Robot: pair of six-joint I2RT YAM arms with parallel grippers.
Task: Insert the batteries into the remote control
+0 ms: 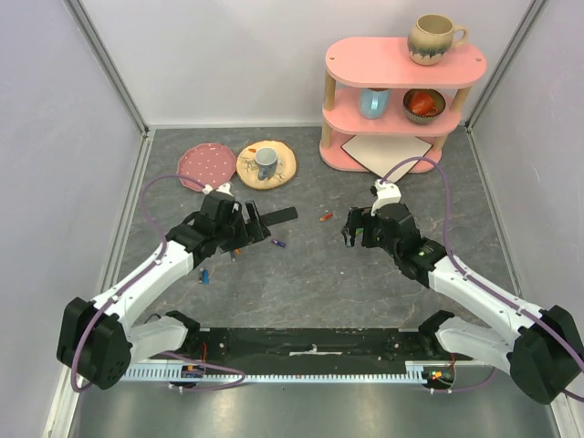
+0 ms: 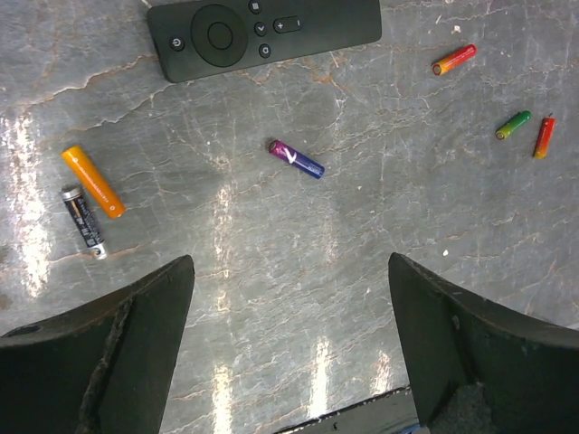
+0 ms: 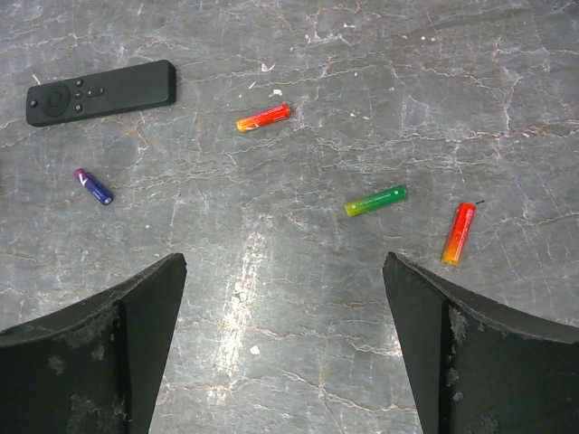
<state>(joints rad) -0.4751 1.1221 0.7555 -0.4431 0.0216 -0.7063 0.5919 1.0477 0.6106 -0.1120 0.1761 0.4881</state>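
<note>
Two pairs of fingers hang over the bench (image 1: 319, 283), both spread wide and holding nothing: the left fingers (image 2: 118, 353) and the right fingers (image 3: 99, 353). Nearest the left pair, a black battery (image 2: 83, 221) and an orange battery (image 2: 92, 181) lie side by side, almost touching. A purple battery (image 2: 296, 159) lies alone further on. Under the right pair we see a red battery (image 3: 459, 233) and a green battery (image 3: 375, 201), then a red-orange battery (image 3: 263, 117). Beyond them the remote control (image 2: 262, 36) lies flat, buttons up. We judge that its battery door faces the bench, so it wants turning over first. We would grip it across its narrow width, near the middle. The purple cell looks the easiest first pick, with bare bench on every side. Open room lies between the arms; the yellow plate (image 1: 285, 164) and the pink shelf (image 1: 365, 55) stand well beyond.
</note>
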